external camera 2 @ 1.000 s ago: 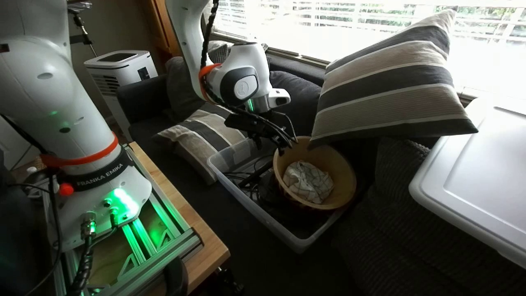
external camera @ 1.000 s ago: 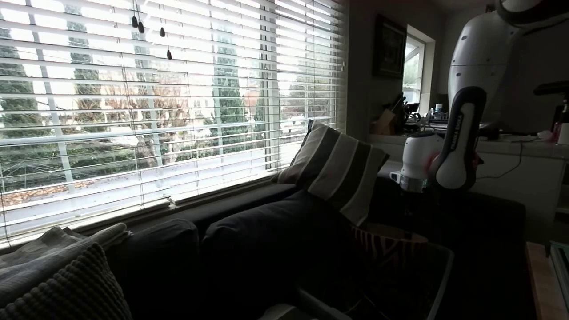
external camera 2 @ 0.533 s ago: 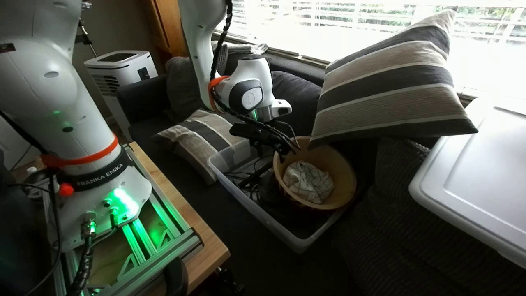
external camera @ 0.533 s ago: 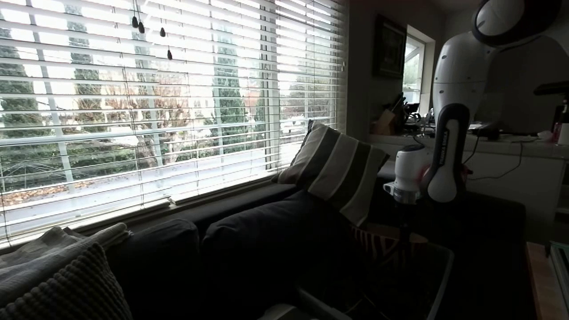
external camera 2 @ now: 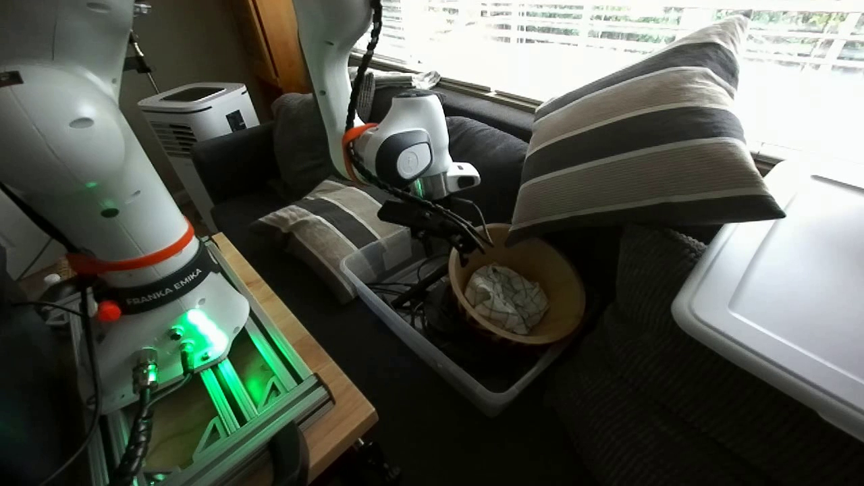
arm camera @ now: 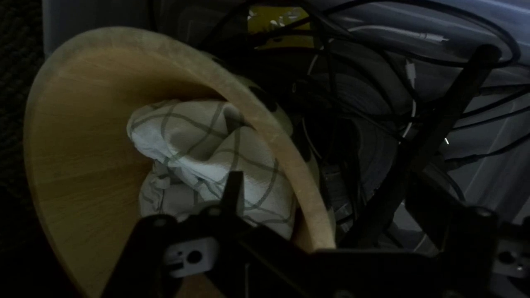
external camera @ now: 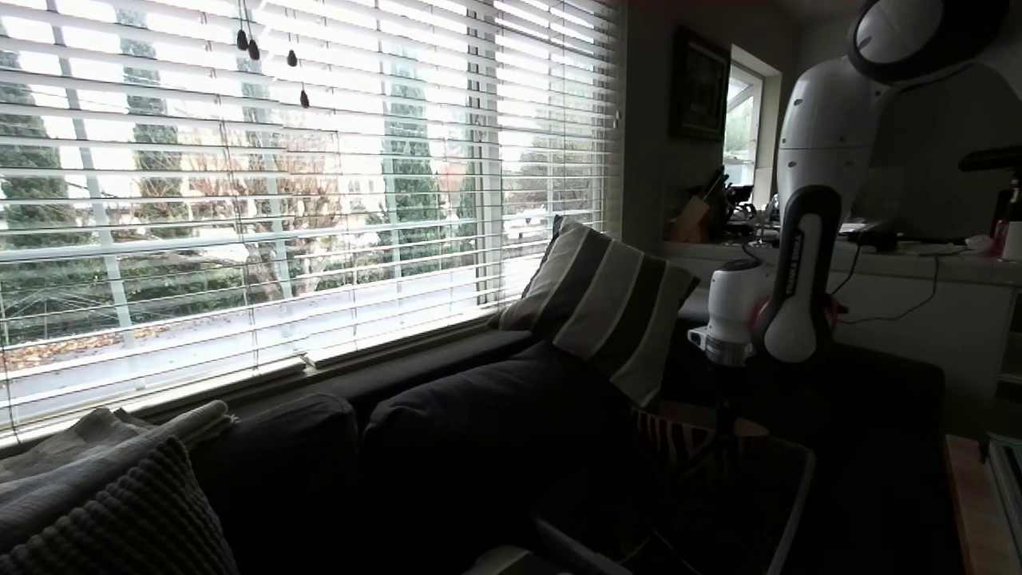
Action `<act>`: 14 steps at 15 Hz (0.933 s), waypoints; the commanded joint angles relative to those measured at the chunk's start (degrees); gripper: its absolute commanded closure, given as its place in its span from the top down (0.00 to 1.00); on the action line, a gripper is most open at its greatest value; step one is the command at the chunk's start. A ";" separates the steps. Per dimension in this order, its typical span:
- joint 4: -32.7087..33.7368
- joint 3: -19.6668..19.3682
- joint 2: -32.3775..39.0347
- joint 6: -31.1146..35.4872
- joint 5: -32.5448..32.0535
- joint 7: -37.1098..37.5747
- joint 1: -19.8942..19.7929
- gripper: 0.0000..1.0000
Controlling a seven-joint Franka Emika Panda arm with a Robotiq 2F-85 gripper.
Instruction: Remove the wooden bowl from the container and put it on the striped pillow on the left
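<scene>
The claw (arm camera: pixel 325 186), fingers (arm camera: pixel 235 192) spread, looks set astride the rim of the wooden bowl (arm camera: pixel 83 140), which sits in the container (external camera 2: pixel 439 358). Lower until the bowl's wall lies between the fingers, then squeeze. Loose cables (arm camera: pixel 329 58) crowd the outer finger, a checked cloth (arm camera: pixel 215 153) lies inside, and in an exterior view a banded cushion (external camera 2: pixel 641 135) overlaps the far rim and may hinder lifting.

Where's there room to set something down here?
Bare, where visible: the white lid, beside the propped banded cushion. Seemingly bare, but dark: the sofa between wooden bench and container. Crowded: that container, with cables, a black bar and the wooden bowl holding a cloth; open jaws hang at the bowl's rim.
</scene>
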 commanded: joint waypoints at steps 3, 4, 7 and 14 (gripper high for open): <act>3.88 12.09 -0.67 -6.85 5.94 -6.53 -10.13 1.00; 5.19 13.74 -0.12 -7.73 7.04 -7.63 -11.60 1.00; 8.78 17.53 1.42 -10.00 9.41 -11.72 -15.42 1.00; 15.03 23.49 7.08 -12.86 13.35 -19.87 -22.82 1.00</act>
